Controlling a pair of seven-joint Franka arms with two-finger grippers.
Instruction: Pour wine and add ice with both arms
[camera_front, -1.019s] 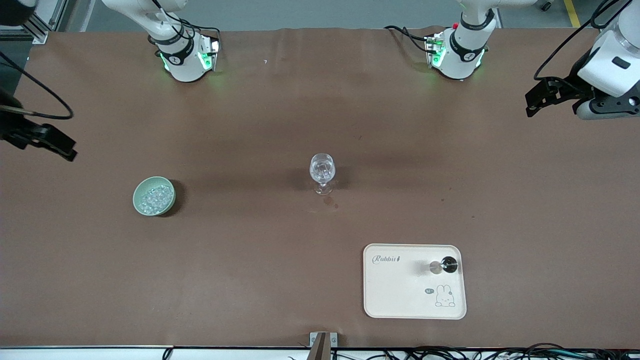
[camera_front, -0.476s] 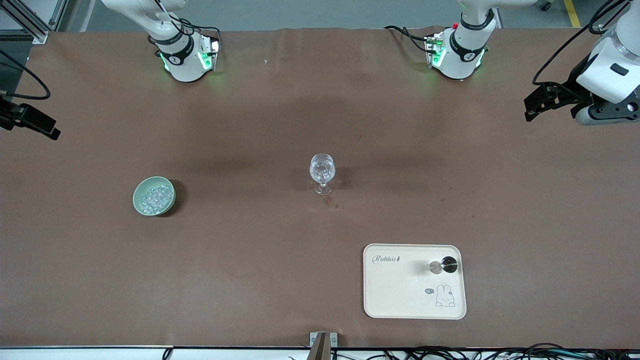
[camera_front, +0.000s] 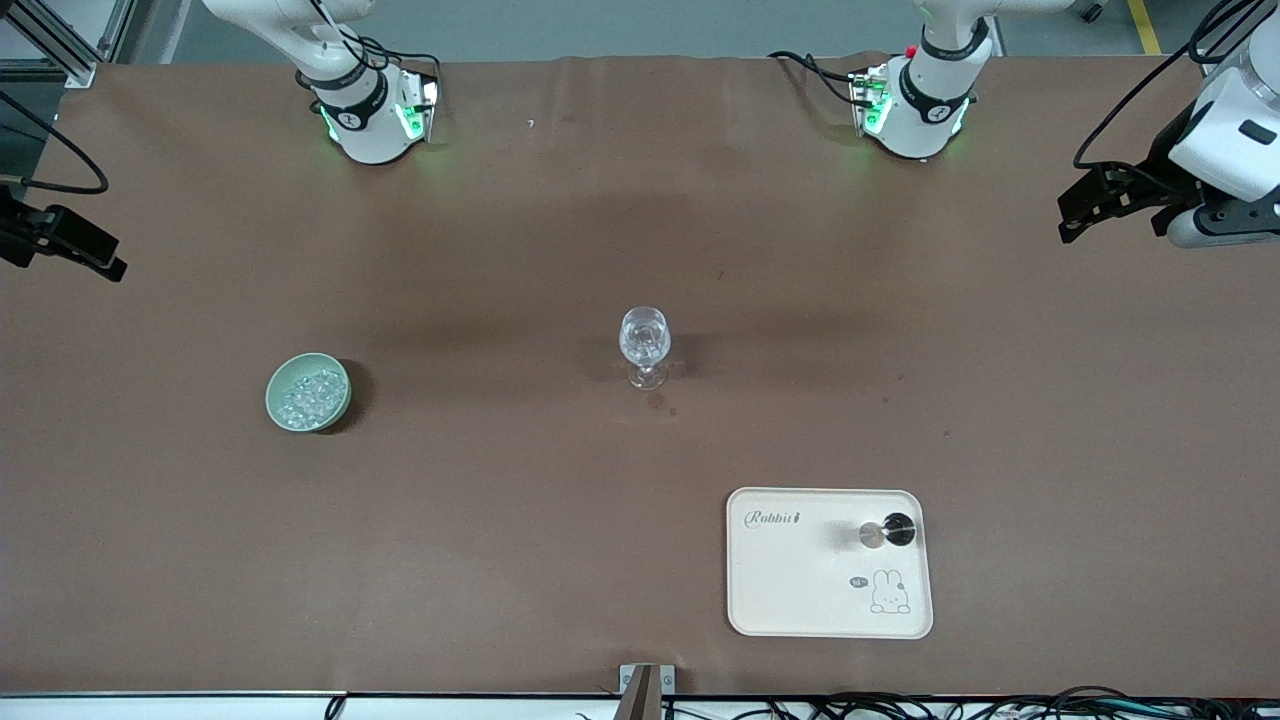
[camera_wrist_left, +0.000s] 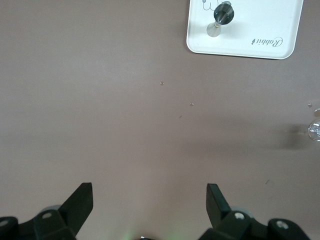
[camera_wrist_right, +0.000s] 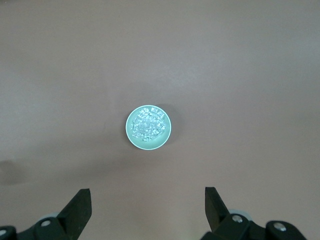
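Observation:
The wine is in a small silvery jigger (camera_front: 884, 532) (camera_wrist_left: 218, 20) that stands upright on a cream tray (camera_front: 800, 590) (camera_wrist_left: 265, 20). The ice (camera_front: 308, 392) (camera_wrist_right: 148, 126) heaps a pale green bowl (camera_front: 275, 405) (camera_wrist_right: 131, 139) toward the right arm's end. A clear stemmed glass (camera_front: 644, 345) (camera_wrist_left: 315, 131) stands mid-table. My left gripper (camera_front: 1068, 215) (camera_wrist_left: 149, 187) hangs open and empty over the table's edge at the left arm's end. My right gripper (camera_front: 105, 262) (camera_wrist_right: 147, 192) hangs open and empty over the edge at the right arm's end, high above the bowl.
Brown cloth (camera_front: 500, 520) covers the table. The tray lies nearer the front camera than the glass. Both arm bases (camera_front: 370, 115) (camera_front: 915, 105) stand along the table's back edge. Cables (camera_front: 1000, 705) run along the front edge.
The right gripper has drawn back toward its end of the table, then settled. The left gripper has shifted slightly toward its own end. Both stay open; nothing on the table moved.

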